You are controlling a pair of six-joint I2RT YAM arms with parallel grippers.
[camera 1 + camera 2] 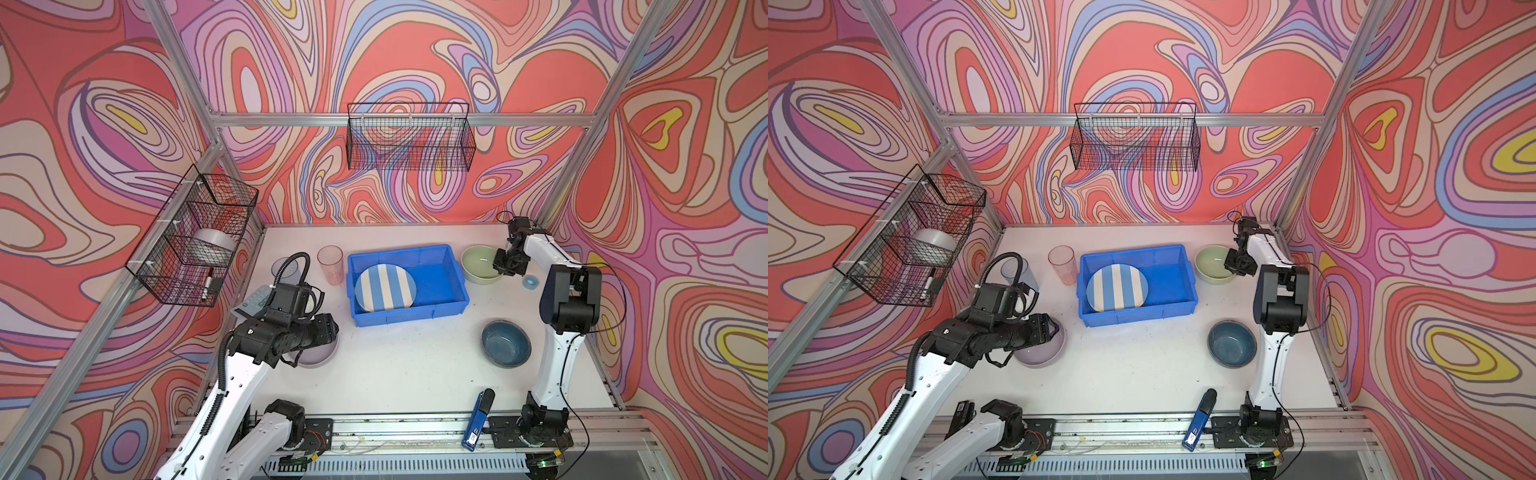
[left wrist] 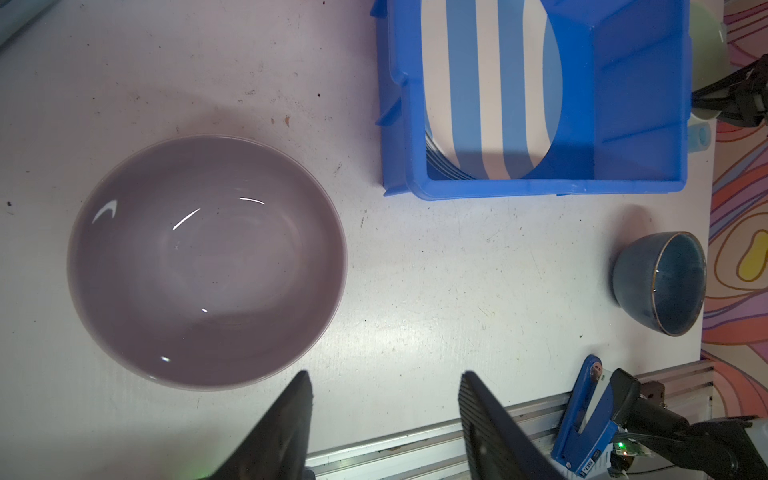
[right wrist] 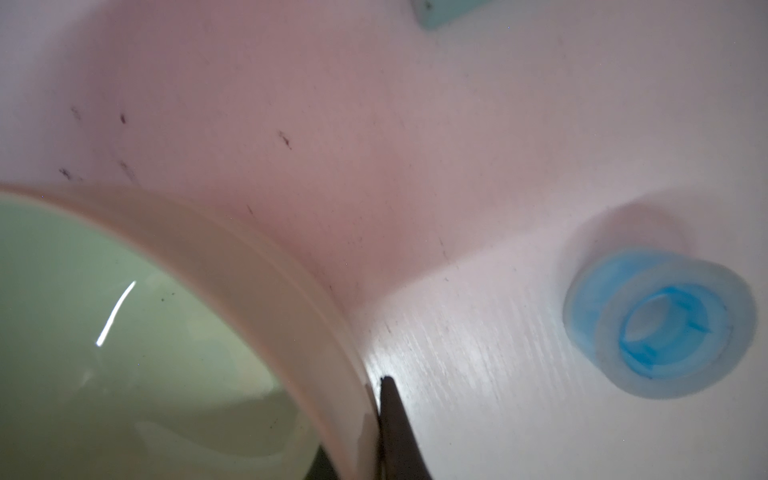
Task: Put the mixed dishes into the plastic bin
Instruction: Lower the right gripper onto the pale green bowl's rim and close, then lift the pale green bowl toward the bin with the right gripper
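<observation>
**A:** At the right end of the plastic bin (image 1: pixel 407 320), what is gripped by the right pincer (image 1: pixel 500 268)?

**B:** The rim of the pale green bowl (image 1: pixel 478 264) is pinched there. One finger (image 3: pixel 395 424) is pressed against the outer wall; the other is mostly hidden inside. The bowl is seen on the counter (image 1: pixel 395 365), just beside the bin's far right corner.

**A:** And the left pincer (image 2: pixel 385 378)?

**B:** It is held open with nothing between its jaws, above the lavender bowl (image 2: pixel 208 262), which is set left of the bin and nearer the front edge.

**A:** What is found inside the bin?

**B:** Only a stack of plates, the top one blue-and-white striped, laid in the bin's left half.

**A:** And around it?

**B:** The pink cup (image 1: pixel 331 264) is stood just beside the bin's left end, with the grey-blue cup (image 1: pixel 286 270) further left. The dark blue bowl (image 1: pixel 505 343) is placed off the bin's near right corner, well apart. A small blue tape roll (image 1: pixel 530 282) is seen right of the bin, beyond the green bowl.
</observation>
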